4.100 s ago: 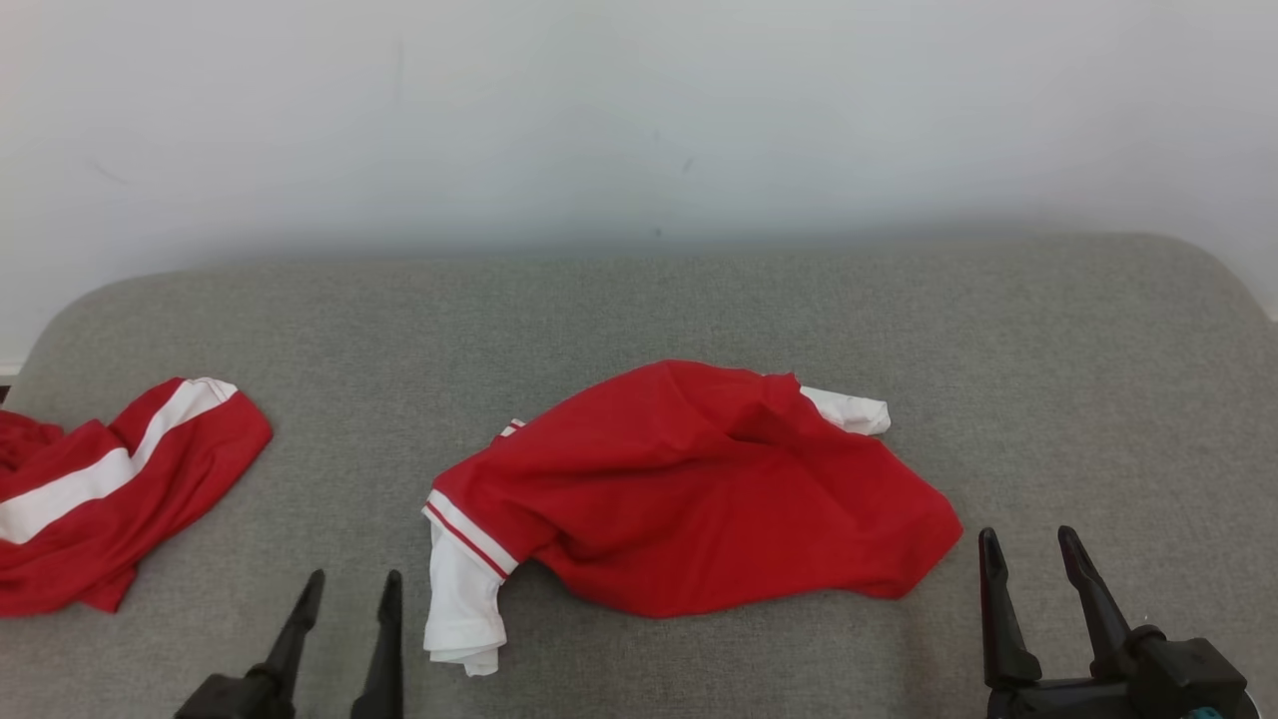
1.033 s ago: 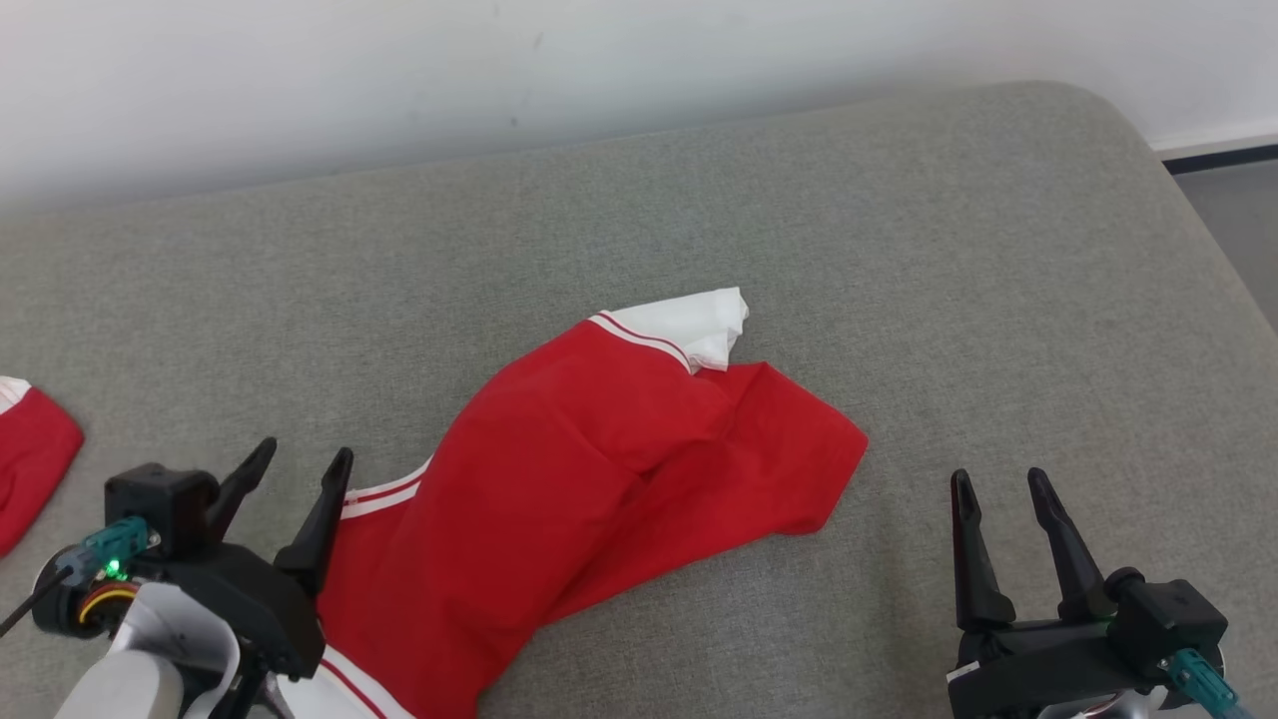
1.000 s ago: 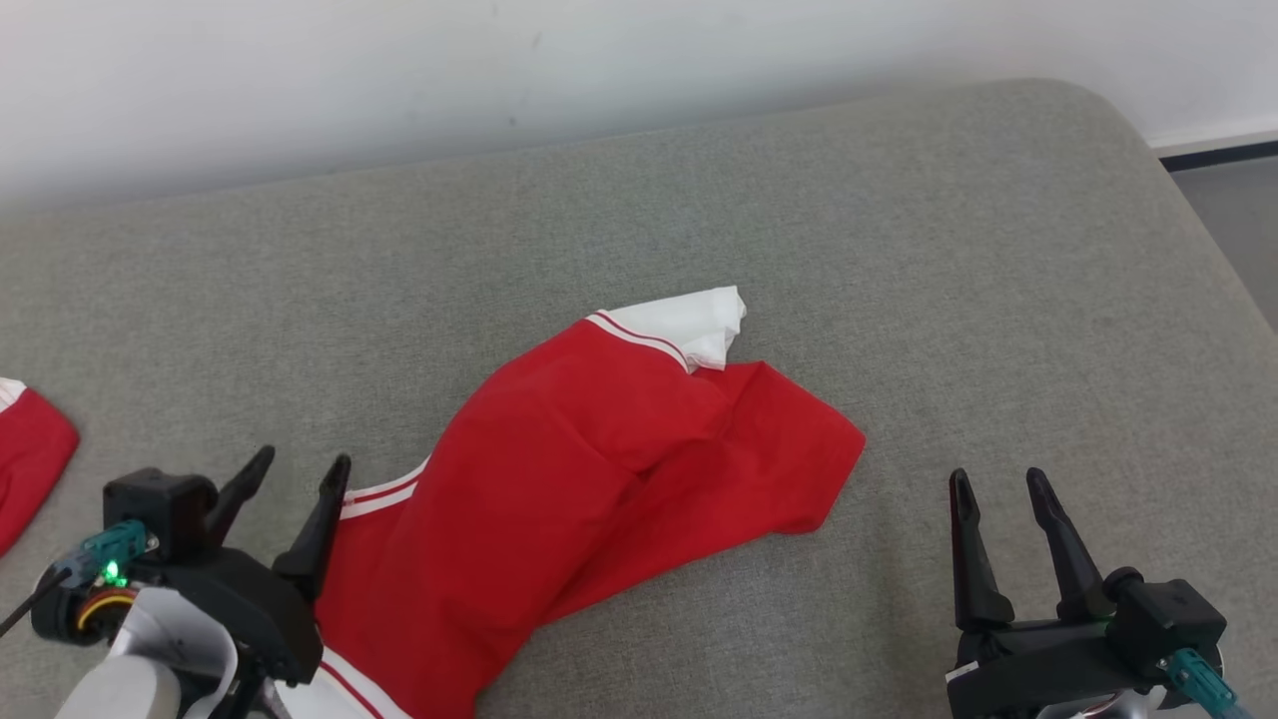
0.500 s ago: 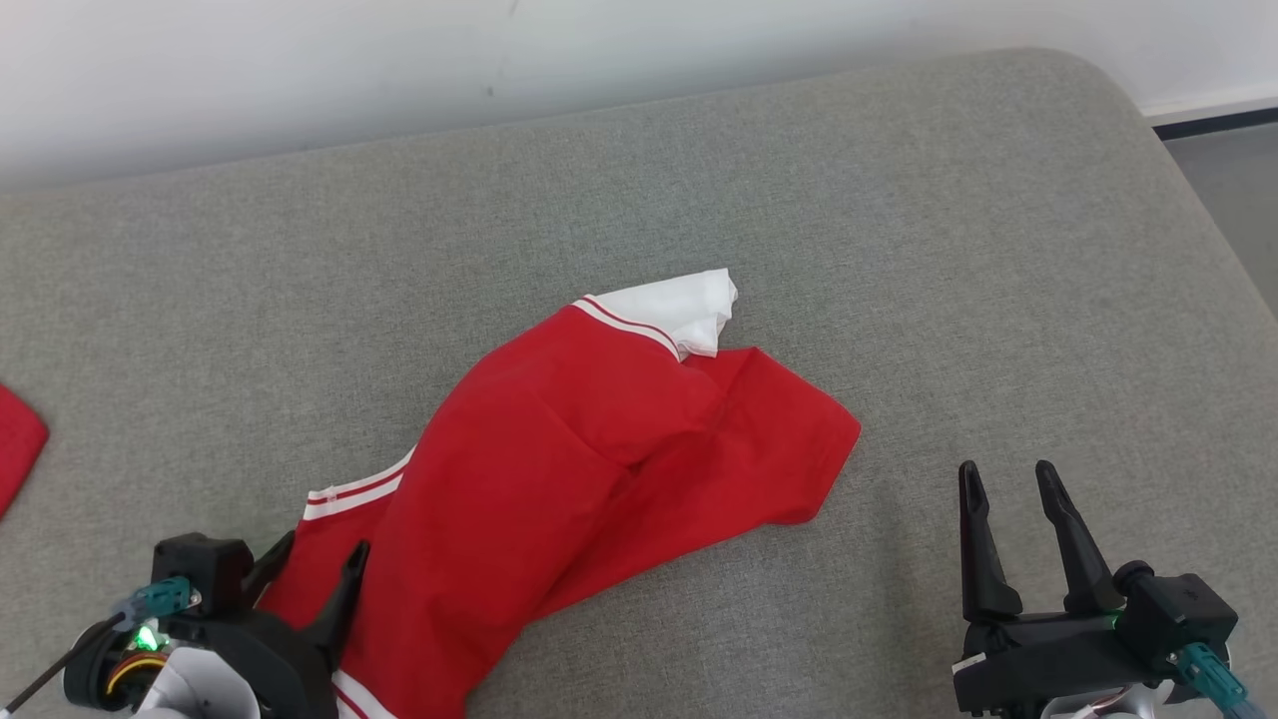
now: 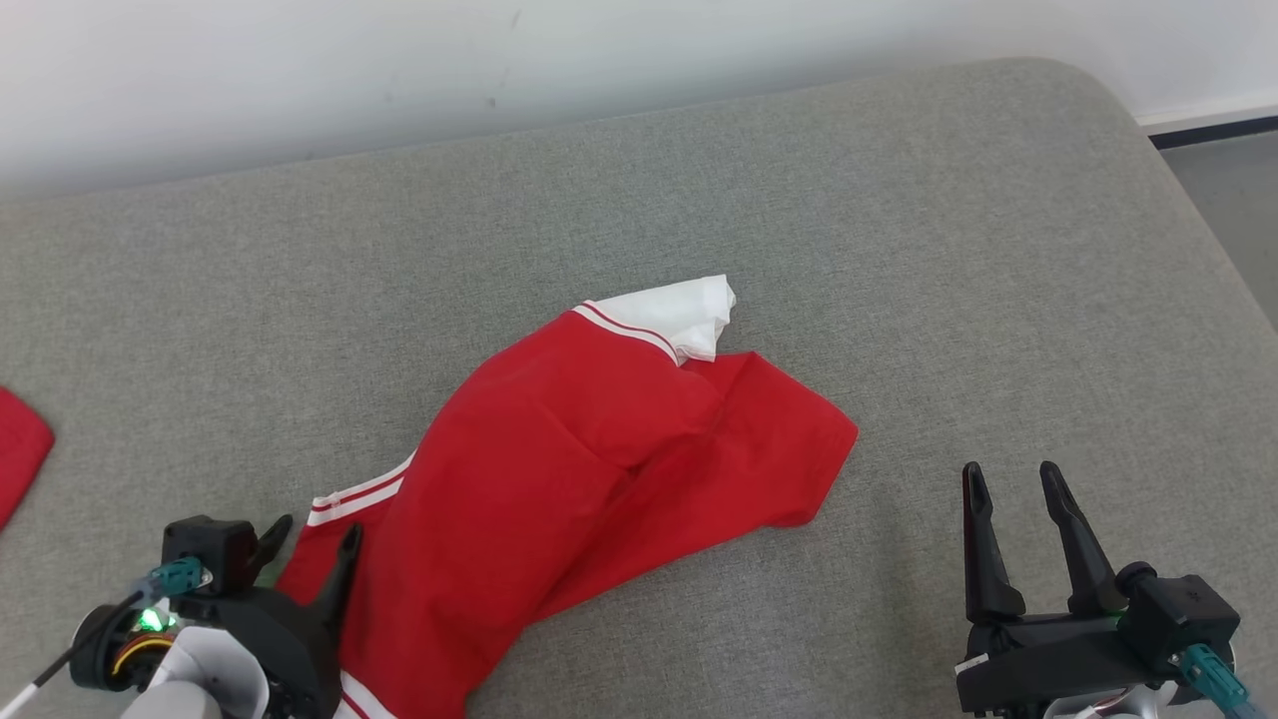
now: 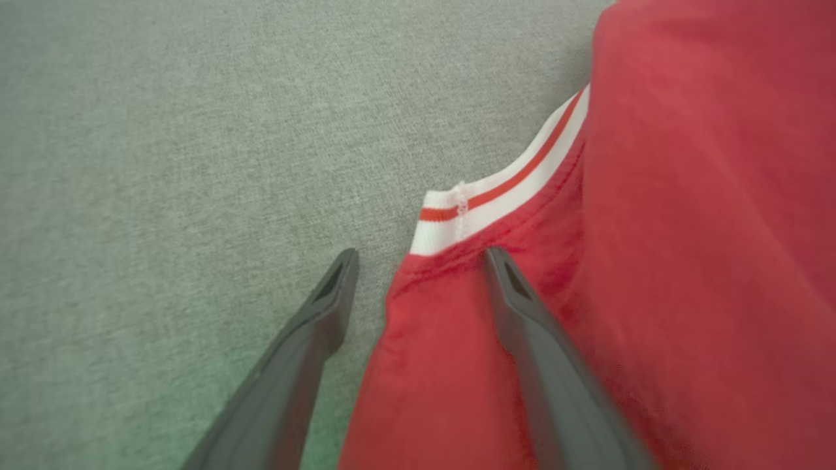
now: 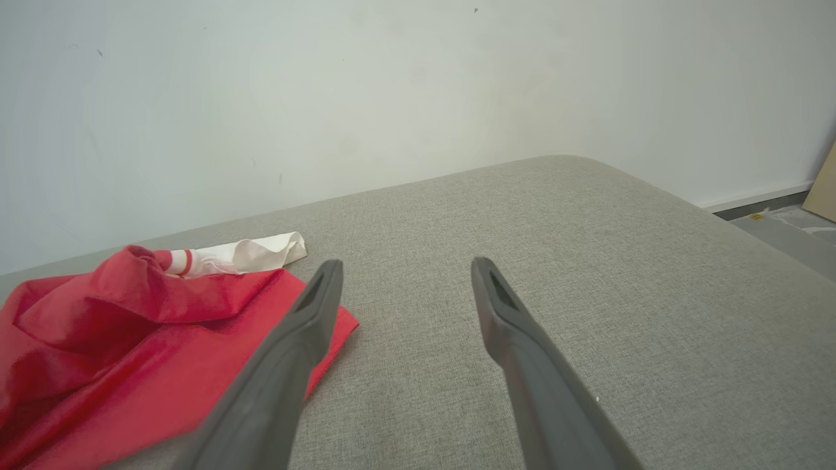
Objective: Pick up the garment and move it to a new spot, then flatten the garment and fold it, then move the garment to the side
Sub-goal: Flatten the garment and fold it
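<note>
We see a big soft grey cushion [image 5: 899, 250] with a round corner, pushed up against a plain white wall [image 5: 300, 60], with a bit of grey floor [image 5: 1243, 190] on its right.

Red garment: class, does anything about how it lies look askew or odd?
Yes. The red garment lies crumpled and slanted across the grey cushion, its body creased and one white sleeve bunched at the far end, not spread flat.
</note>
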### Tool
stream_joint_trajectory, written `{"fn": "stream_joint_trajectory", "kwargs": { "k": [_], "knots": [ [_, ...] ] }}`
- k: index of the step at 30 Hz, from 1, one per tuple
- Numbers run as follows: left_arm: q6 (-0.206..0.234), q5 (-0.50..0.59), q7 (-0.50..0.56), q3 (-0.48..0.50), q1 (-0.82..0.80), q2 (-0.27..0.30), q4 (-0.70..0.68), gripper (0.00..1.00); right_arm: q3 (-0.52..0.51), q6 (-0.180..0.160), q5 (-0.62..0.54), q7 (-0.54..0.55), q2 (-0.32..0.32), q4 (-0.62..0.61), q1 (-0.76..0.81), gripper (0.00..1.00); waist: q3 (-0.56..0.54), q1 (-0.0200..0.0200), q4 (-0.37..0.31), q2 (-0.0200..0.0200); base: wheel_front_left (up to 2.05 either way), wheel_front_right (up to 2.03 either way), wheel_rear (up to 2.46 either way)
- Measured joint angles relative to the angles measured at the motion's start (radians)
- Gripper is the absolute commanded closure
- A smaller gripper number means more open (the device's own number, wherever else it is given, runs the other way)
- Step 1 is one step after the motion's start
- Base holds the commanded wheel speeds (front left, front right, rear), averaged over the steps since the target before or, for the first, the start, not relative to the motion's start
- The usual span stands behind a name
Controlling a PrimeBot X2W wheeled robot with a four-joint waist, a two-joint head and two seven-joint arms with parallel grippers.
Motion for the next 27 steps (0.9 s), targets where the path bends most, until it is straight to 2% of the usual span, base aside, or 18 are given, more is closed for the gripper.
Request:
{"fn": "stream_joint_trajectory", "kwargs": {
  "k": [1,2,3,10,16,20,27],
  "knots": [
    [0.000,-0.001,0.005,-0.006,-0.005,-0.003,0.008,0.13,0.000,0.000,0.000,0.000,0.000,0.000,0.000,0.00,0.000,0.0000,-0.001,0.0000,0.00,0.00,0.00],
    [0.000,0.000,0.007,-0.011,-0.009,-0.005,0.016,0.62,0.000,0.000,0.000,0.000,0.000,0.000,0.000,0.00,0.001,0.0000,-0.001,0.0000,0.00,0.00,0.00],
    [-0.001,0.001,0.002,-0.015,-0.013,-0.007,0.022,1.00,-0.001,0.000,-0.002,0.000,0.000,0.000,0.000,0.00,0.001,0.0000,-0.001,0.0000,0.00,0.00,0.00],
    [0.001,0.009,-0.068,-0.013,-0.048,-0.023,0.040,1.00,-0.024,0.000,-0.009,0.000,0.000,0.000,0.005,0.00,-0.010,0.0001,0.017,0.0001,0.00,0.00,0.00],
    [0.049,0.005,-0.143,0.040,-0.074,-0.008,-0.008,1.00,-0.038,0.000,-0.017,0.000,0.000,-0.003,0.019,0.00,-0.028,0.0000,0.056,0.0000,0.00,0.00,0.00],
    [0.101,-0.017,-0.174,0.097,-0.040,0.009,-0.064,1.00,-0.045,0.000,-0.025,0.000,0.000,-0.004,0.020,0.00,-0.039,0.0000,0.099,0.0000,0.00,0.00,0.00],
    [0.136,-0.058,-0.192,0.135,0.058,0.016,-0.082,1.00,-0.041,0.000,-0.033,0.000,0.000,-0.002,0.019,0.00,-0.049,0.0000,0.138,0.0000,0.00,0.00,0.00]
  ]
}}
